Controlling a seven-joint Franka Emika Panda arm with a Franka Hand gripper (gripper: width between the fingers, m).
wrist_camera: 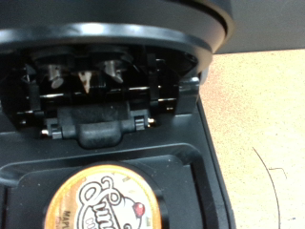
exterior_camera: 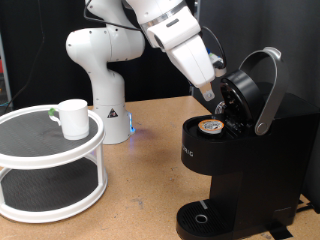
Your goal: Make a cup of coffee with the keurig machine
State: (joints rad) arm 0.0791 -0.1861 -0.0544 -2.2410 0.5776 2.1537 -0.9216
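Observation:
The keurig machine [exterior_camera: 250, 160] stands at the exterior view's right, black, with its lid and silver-grey handle [exterior_camera: 268, 95] raised. A foil-topped coffee pod [exterior_camera: 211, 126] sits in the open chamber, and it also shows in the wrist view [wrist_camera: 103, 200] under the lid's underside [wrist_camera: 95, 81]. My gripper [exterior_camera: 206, 97] hovers just above the pod, close to the open lid, with nothing seen between its fingers. The fingers do not show in the wrist view. The white cup [exterior_camera: 72, 117] stands upright on a round white shelf [exterior_camera: 40, 140] at the exterior view's left, far from the gripper.
The shelf has two tiers, and its lower tier [exterior_camera: 45, 190] holds nothing I can see. The robot's white base [exterior_camera: 105, 100] stands behind it. The machine's drip tray [exterior_camera: 200, 215] has no cup on it. The wooden table [exterior_camera: 140, 190] lies between shelf and machine.

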